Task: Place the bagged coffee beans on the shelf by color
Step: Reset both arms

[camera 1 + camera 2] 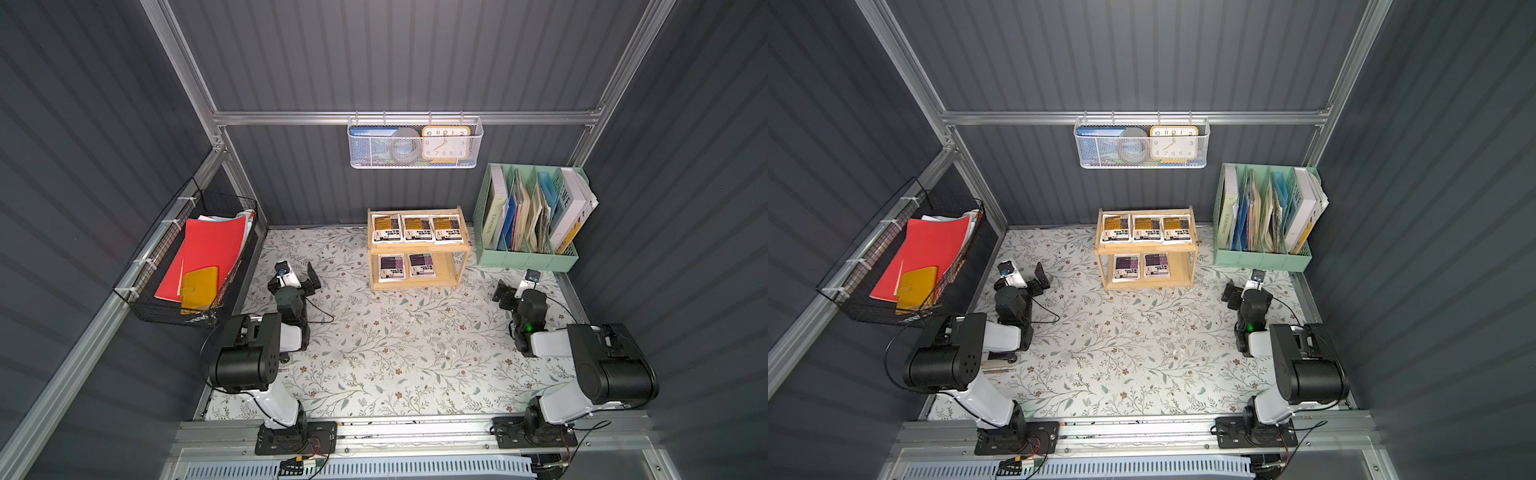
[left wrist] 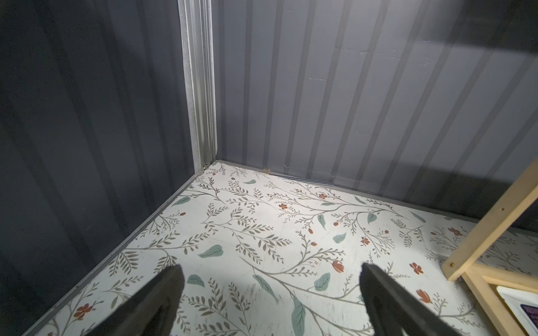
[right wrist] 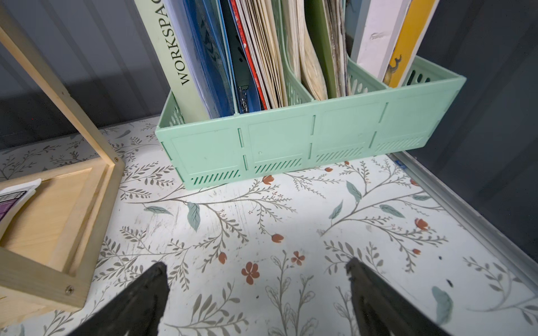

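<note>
- Seeing, in both top views, all five bagged coffee beans (image 1: pixel 417 228) lying on the shelf (image 1: pixel 419 248): three yellow bags (image 1: pixel 1146 228) side by side in the top tray, two purple bags (image 1: pixel 391 267) side by side on the lower level. Judging the sorting as done.
- Seeing, in a top view, the left gripper (image 1: pixel 298 274) and the right gripper (image 1: pixel 514 287) hanging low over the table (image 1: pixel 395 353), one at each side of the shelf, near it but not touching.
- Looking through the left wrist view: finding the jaws of the left gripper (image 2: pixel 270 269) spread wide and holding nothing. Noticing a post of the shelf (image 2: pixel 492 215) and a corner of one of the purple bags (image 2: pixel 521 305) just beside. Risking a bump by swinging toward that post, pushing the light shelf and sliding the bags.
- Looking through the right wrist view: finding the jaws of the right gripper (image 3: pixel 256 264) spread wide too, holding nothing. Noticing the shelf (image 3: pixel 58 203) at one side and the green file box (image 3: pixel 291 145) ahead. Risking a knock on either by turning too fast.
- Risking mixed colours by reaching into the shelf again and dragging a bag out.
</note>
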